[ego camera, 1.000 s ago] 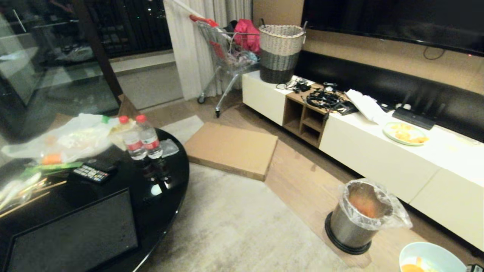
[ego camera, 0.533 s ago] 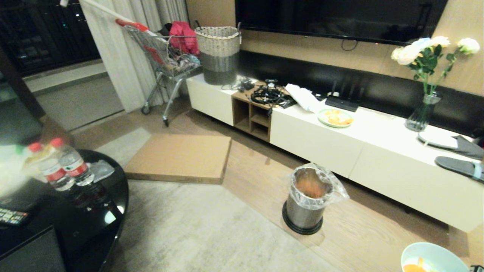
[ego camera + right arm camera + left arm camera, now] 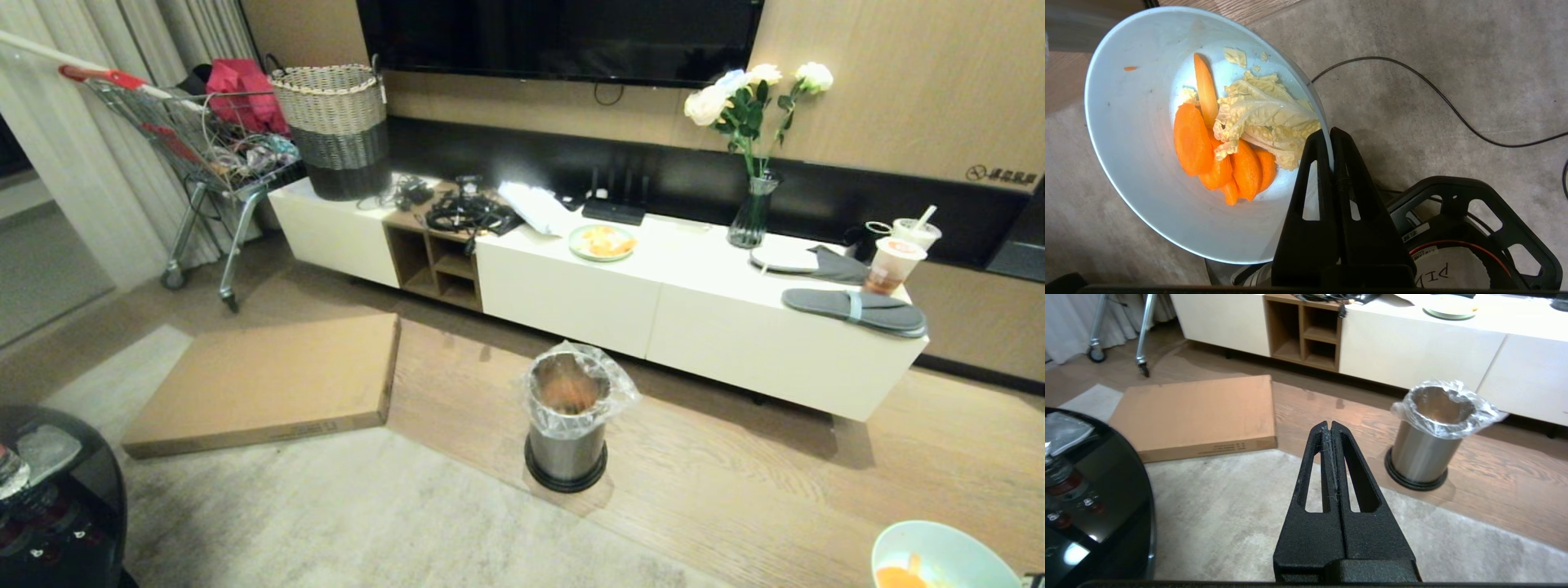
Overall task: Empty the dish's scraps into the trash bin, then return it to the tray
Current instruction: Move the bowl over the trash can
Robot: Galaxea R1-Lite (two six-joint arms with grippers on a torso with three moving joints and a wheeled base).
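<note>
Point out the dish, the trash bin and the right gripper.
dish [image 3: 1139, 171], right wrist view, bare inner wall.
trash bin [image 3: 566, 445], head view, steel side.
right gripper [image 3: 1329, 141], right wrist view, fingertips pinching the rim.

Both the left gripper [image 3: 1331, 426] and the right gripper [image 3: 1329, 134] were matte black with a grainy texture, each finger a tapering wedge pierced by a long triangular slot.

The black two-fingered right hand [image 3: 1331, 136] pinches the rim of the pale blue-white glossy round dish [image 3: 1139, 163], fingers pressed together. Orange carrot slices and pale yellowish cabbage scraps [image 3: 1237, 134] lie inside, just beyond the fingertips. Beneath is grey carpet [image 3: 1412, 41] crossed by a thin black cable [image 3: 1437, 96].
</note>
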